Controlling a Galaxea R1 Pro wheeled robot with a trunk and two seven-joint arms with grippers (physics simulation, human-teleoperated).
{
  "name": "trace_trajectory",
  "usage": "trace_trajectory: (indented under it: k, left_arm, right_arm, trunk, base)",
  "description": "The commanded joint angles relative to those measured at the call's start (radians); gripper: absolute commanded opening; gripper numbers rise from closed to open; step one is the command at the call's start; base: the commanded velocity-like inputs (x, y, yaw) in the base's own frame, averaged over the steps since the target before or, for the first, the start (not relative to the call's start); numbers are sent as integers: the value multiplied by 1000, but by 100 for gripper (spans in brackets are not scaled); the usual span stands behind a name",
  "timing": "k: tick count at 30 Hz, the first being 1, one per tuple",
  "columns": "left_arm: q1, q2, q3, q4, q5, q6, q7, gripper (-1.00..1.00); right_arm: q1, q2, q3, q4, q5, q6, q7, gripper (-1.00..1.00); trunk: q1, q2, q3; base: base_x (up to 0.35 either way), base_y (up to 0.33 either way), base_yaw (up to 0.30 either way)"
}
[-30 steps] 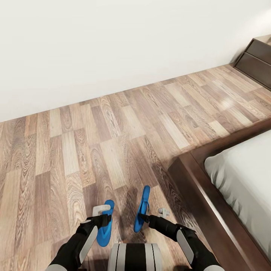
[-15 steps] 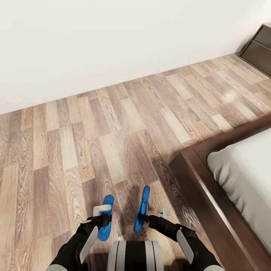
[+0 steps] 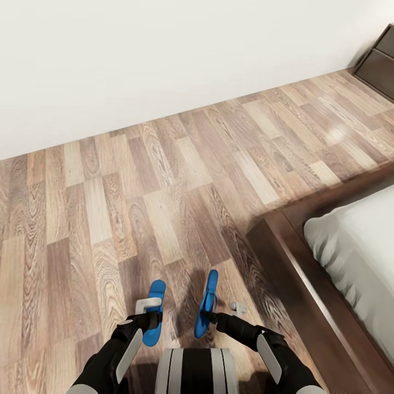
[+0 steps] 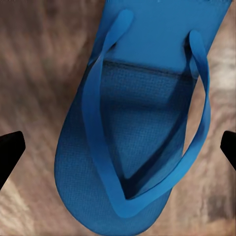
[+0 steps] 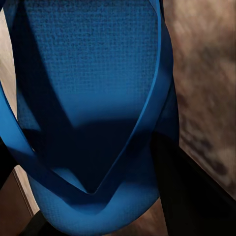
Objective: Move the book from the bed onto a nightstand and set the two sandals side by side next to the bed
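Right gripper [image 3: 210,316] first: it is clenched on a blue sandal [image 3: 207,304], holding it by the edge so the sole stands on its side, tilted, above the plank floor [image 3: 109,219]. In the right wrist view that sandal [image 5: 93,123] sits hard up against a dark finger [image 5: 191,196], which fits a firm pinch for carrying.

Over to the left gripper [image 3: 149,318]: it is open over the other sandal [image 3: 154,312], which lies flatter, strap side up. The left wrist view has the fingertips [image 4: 10,152] set wide on either side of this sandal [image 4: 132,147], so it is not in the grip.

Both are low and close together, toes forward, the left one on the floor and only the right one still to go down. The bed [image 3: 350,257] lies just to the right, its dark frame near the right-hand sandal. A nightstand [image 3: 377,63] stands far off by the wall.
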Motion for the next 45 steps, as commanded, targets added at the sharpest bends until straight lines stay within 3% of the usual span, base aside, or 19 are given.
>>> trace_trajectory:
  k: [1,23,30,37,45]
  left_arm:
    - [0,1,-4,-2,11,4,9,100]
    - [0,-6,-5,-2,9,4,10,100]
    - [0,-6,-5,-2,10,4,11,100]
    - [0,-6,-5,-2,10,4,11,100]
    - [0,-6,-5,-2,11,5,10,100]
  right_arm:
    - [0,0,-2,0,-9,9,1,-100]
    - [0,0,-2,0,-9,9,1,-100]
    - [0,0,-2,0,-9,9,1,-100]
    - [0,0,-2,0,-9,9,1,-100]
    - [0,0,-2,0,-9,9,1,-100]
  trunk:
    - [0,0,-1]
    - [0,0,-1]
    - [3,-2,-28]
    - [3,-2,-28]
    - [6,-3,-51]
  base:
    - [0,0,0]
    - [46,-7,0]
    - [0,0,0]
    - [0,0,0]
    - [0,0,0]
